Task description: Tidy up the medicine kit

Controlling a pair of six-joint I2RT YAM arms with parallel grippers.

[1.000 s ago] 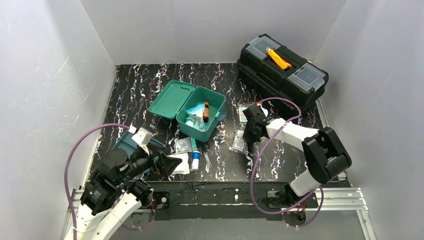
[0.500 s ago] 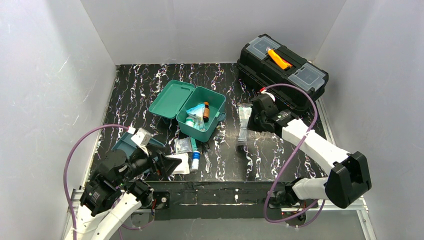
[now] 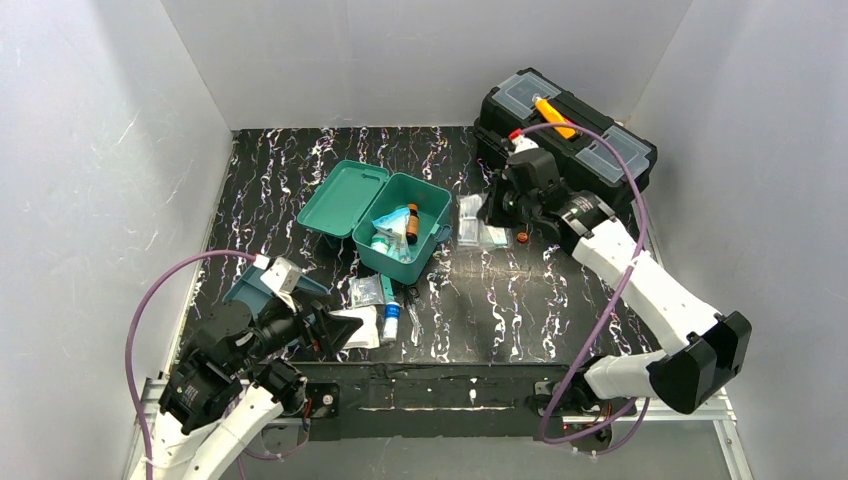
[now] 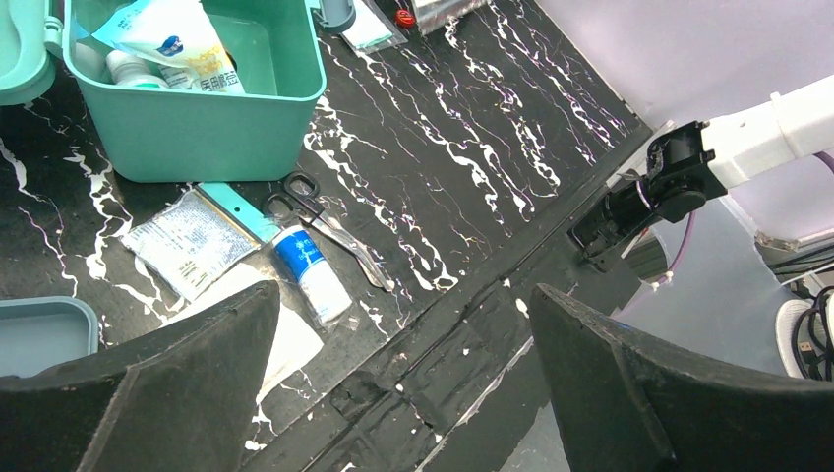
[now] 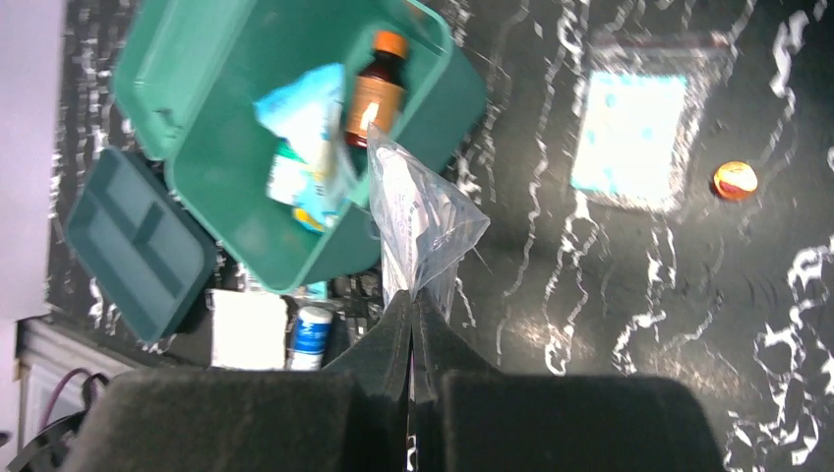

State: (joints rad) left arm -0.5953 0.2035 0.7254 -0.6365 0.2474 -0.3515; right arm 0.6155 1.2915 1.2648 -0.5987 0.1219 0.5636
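The teal medicine kit (image 3: 432,215) stands open at mid-table, its lid (image 3: 343,198) flipped left. Inside lie a brown bottle (image 5: 374,88) and light blue packets (image 5: 305,118). My right gripper (image 3: 492,212) is shut on a clear plastic packet (image 5: 418,221) and holds it in the air just right of the kit. My left gripper (image 4: 403,293) is open and empty, high over the front edge. The dark teal inner tray (image 5: 138,241) lies on the table at front left. A foil packet (image 4: 187,241), a blue-white tube (image 4: 310,275), scissors (image 4: 325,211) and white gauze (image 4: 285,339) lie in front of the kit.
A black toolbox (image 3: 565,140) with an orange handle stands at the back right, close behind my right arm. Another packet with blue contents (image 5: 629,138) and a small orange-red ball (image 5: 736,179) lie on the table right of the kit. White walls enclose three sides.
My right arm has lifted the clear packet off the table and carried it back and up, toward the kit's right side. The left arm has not moved.
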